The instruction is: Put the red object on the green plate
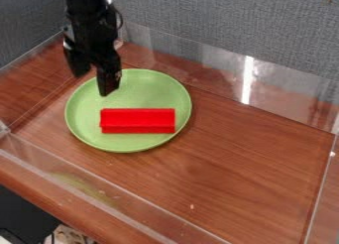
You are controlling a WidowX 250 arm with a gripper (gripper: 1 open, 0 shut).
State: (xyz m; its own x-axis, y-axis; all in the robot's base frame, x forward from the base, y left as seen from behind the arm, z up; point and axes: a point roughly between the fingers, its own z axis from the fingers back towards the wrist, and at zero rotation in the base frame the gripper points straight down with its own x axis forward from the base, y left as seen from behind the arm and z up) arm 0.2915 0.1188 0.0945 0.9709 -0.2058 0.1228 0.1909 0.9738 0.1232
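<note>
One pincer (95,81) hangs with its fingers spread apart, released, over the far-left part of the plate. Just below it and toward the near side, one red block (138,120) lies flat on the one green plate (162,87), apart from the fingers. The plate extends beneath and to the right of the pincer, resting on one wooden counter (245,149). The dark arm (87,12) is cut off at the top edge, its joints hard to make out, and it hides a little of the plate's far-left rim.
</note>
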